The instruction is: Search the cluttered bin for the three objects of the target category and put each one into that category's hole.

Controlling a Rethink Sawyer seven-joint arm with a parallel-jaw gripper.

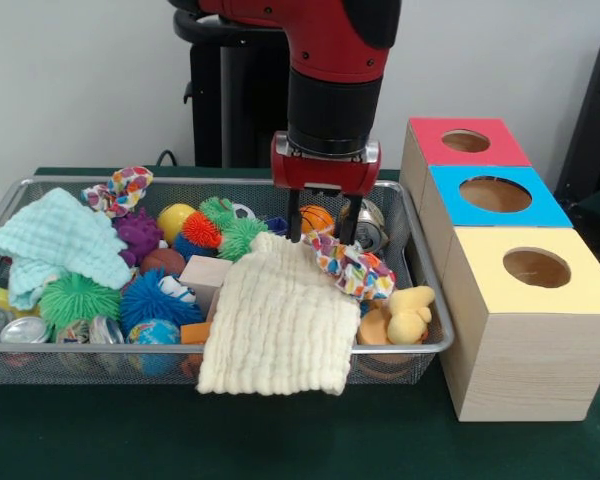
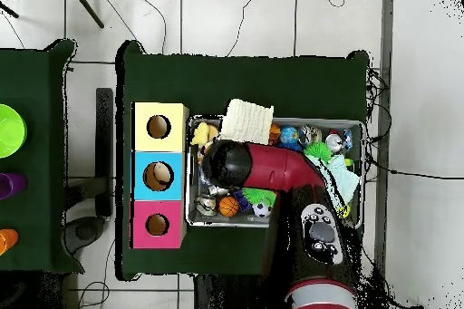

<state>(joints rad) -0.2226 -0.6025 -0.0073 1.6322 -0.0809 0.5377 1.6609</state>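
In the front view, one ruffled fabric piece point(image 1: 120, 188) lies at the wire bin's point(image 1: 10, 205) far left rim. The gripper point(image 1: 320, 238) hangs fully open, fingers straddling another ruffled piece point(image 1: 352, 268), unclamped. The yellow box's hole point(image 1: 536, 267) sits right.

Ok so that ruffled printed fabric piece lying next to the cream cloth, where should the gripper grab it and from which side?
Probably from straight above, on the upper end of the ruffled fabric piece. That end lies bunched and raised right under the gripper, whose fingers hang open over it. The lower end runs toward the yellow duck and the cream cloth borders its other side, so a sideways approach looks crowded.
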